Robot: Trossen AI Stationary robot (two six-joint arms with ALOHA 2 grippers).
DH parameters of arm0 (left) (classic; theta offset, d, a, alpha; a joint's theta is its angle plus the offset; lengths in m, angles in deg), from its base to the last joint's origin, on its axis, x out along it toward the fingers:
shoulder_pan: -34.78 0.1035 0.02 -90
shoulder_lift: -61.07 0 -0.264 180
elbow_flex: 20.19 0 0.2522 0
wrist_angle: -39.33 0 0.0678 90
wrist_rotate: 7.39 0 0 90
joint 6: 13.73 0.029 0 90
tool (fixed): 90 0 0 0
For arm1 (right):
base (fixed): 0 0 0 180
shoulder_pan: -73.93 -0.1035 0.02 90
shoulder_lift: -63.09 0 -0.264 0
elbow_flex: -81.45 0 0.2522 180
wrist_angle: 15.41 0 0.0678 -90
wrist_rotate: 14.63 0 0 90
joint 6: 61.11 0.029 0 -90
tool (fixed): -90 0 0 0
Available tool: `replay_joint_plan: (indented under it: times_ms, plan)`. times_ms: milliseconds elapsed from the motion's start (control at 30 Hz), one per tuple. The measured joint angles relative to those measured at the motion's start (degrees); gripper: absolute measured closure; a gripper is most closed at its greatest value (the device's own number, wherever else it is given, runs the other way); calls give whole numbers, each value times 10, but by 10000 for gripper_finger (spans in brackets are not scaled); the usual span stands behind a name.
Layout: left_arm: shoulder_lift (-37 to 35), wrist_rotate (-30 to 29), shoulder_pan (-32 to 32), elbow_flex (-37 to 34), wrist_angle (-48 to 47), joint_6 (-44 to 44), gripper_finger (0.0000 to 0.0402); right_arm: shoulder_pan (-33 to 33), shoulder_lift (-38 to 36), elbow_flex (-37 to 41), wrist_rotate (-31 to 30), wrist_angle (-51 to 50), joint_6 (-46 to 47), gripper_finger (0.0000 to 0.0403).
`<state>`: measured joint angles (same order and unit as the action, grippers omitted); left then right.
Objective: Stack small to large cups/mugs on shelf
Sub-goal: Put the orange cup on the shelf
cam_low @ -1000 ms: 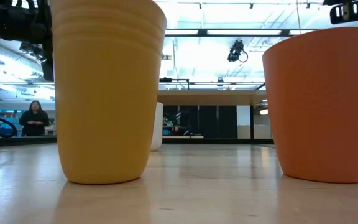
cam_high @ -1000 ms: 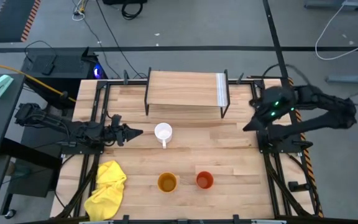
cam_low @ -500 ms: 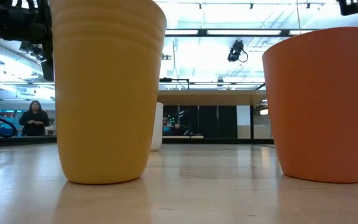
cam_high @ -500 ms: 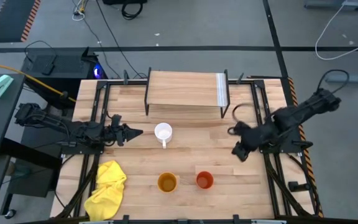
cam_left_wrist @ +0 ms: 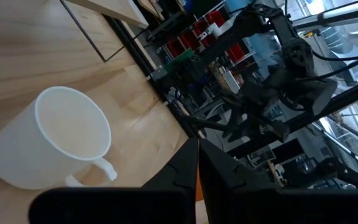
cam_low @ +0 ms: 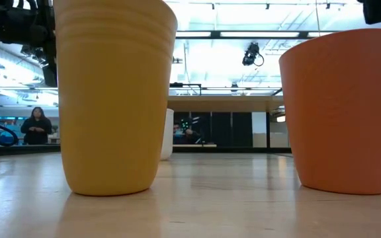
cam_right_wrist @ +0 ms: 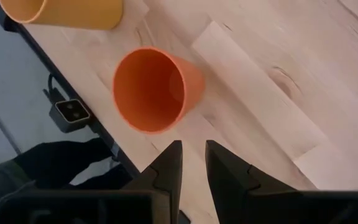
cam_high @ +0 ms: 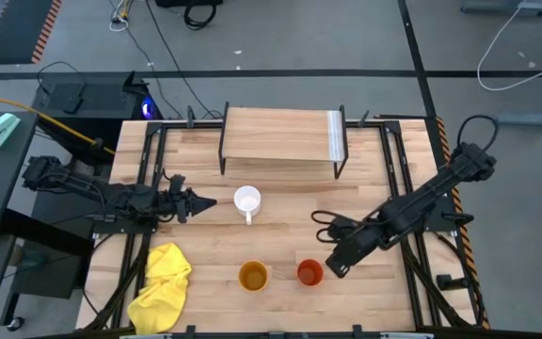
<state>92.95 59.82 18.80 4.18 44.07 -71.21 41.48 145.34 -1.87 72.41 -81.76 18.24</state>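
From above, the right tool sits at lower right of centre just beside the red cup; the yellow cup stands left of it, the white mug mid-frame, and the shelf above. The left tool, fingers nearly together, points at the mug. In the right wrist view the fingers stand narrowly apart, holding nothing, near the red cup.

bright, even overhead light; ceiling lights glare, near cups slightly soft.
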Motion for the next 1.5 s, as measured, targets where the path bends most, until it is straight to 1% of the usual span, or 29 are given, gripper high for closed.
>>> replay_joint_plan:
  times_ms: [167, 300, 333, 533, 633, 800, 1033, 1167, 1333, 1500]
  plan:
    - [0, 0, 0, 0, 0, -1, 375, 0, 46, -58, -3, -7, -15, 325]
    - [0, 0, 0, 0, -1, 1, 378, 4, 93, -101, -17, -82, -29, 325]
    - [0, 0, 0, 0, -3, 1, 379, 7, 102, -105, -17, -93, -34, 326]
    - [0, 1, 0, 0, -5, 2, 382, 24, 144, -114, -15, -86, -74, 326]
    - [0, 1, 0, 0, -4, 0, 378, 29, 152, -114, -13, -83, -84, 326]
    - [0, 1, 0, 0, -4, -4, 375, 27, 160, -114, -11, -46, -94, 326]
    - [0, 4, 0, 0, -5, -3, 385, 27, 166, -105, -5, -47, -79, 326]
    - [0, 17, 0, 0, -9, -3, 383, 27, 166, -99, 0, -38, -80, 326]
    - [0, 17, 0, 0, -9, -3, 377, 27, 165, -98, 1, -38, -84, 326]
    - [0, 17, 0, 0, -13, -3, 383, 27, 166, -98, 1, -28, -89, 326]
